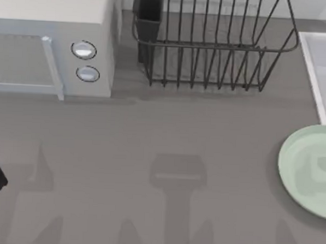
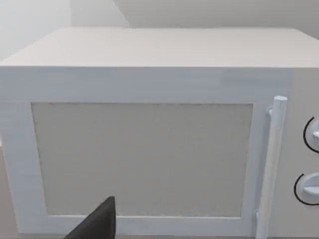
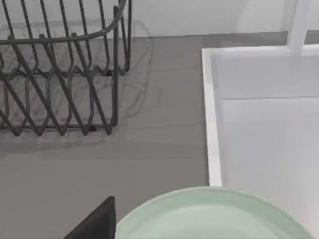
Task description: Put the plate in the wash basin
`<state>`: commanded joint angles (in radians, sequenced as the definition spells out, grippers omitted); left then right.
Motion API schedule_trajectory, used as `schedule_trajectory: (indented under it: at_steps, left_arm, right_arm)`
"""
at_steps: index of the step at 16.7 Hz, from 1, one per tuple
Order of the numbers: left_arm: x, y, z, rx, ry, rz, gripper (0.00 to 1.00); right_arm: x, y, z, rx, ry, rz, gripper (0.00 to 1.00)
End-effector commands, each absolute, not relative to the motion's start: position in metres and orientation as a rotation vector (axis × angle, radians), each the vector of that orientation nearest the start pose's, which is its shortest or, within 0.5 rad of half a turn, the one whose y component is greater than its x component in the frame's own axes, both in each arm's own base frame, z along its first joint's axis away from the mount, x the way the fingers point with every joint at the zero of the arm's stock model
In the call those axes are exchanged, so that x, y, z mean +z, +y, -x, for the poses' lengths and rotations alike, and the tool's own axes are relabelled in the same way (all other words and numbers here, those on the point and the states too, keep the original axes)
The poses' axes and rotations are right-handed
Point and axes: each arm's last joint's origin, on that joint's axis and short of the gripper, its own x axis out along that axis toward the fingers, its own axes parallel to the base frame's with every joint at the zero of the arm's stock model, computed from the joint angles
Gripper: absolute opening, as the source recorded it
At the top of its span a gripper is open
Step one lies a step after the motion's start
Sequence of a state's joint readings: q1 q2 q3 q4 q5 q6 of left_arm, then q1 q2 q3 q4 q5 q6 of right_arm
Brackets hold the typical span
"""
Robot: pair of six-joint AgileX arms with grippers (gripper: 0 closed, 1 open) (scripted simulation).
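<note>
The plate (image 1: 309, 170) lies flat on the grey table (image 1: 161, 154) at its right edge, just in front of the wash basin (image 1: 324, 70) and not in it. The right gripper (image 3: 97, 221) hangs still short of the plate; I cannot tell how far open it is. The left gripper (image 2: 97, 221) faces the microwave (image 1: 52, 45), likewise unclear. A wire dish rack (image 1: 210, 48) stands between microwave and basin.

No text, label, brand, number or sign can be read on anything here.
</note>
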<state>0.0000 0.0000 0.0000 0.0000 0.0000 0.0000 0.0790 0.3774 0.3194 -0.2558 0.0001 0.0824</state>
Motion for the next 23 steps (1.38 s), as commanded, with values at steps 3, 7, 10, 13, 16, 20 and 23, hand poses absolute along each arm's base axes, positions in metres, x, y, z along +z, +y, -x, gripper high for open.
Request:
schedule_trajectory:
  at_steps: [3,7,10,13,16,20,23]
  left_arm:
    - [0.16,-0.001,-0.106,0.0,0.0,0.0,1.0]
    - [0.16,-0.001,-0.106,0.0,0.0,0.0,1.0]
    - [0.16,-0.001,-0.106,0.0,0.0,0.0,1.0]
    - [0.16,-0.001,-0.106,0.0,0.0,0.0,1.0]
    - [0.16,-0.001,-0.106,0.0,0.0,0.0,1.0]
    - [0.16,-0.001,-0.106,0.0,0.0,0.0,1.0]
    - [0.16,-0.001,-0.106,0.0,0.0,0.0,1.0]
  right_arm:
    - [0.237,0.02,-0.151,0.09,0.562,-0.094,1.0]
    - [0.251,0.044,-0.21,0.093,0.925,-0.101,1.0]
    - [0.242,0.069,-0.256,0.071,1.18,-0.082,1.0]
    - [0.222,0.092,-0.293,0.037,1.386,-0.051,1.0]
    - [0.204,0.11,-0.315,0.007,1.518,-0.022,1.0]
    - [0.196,0.117,-0.324,-0.008,1.571,-0.008,1.0]
    - [0.196,0.115,-0.324,-0.01,1.569,-0.012,1.0]
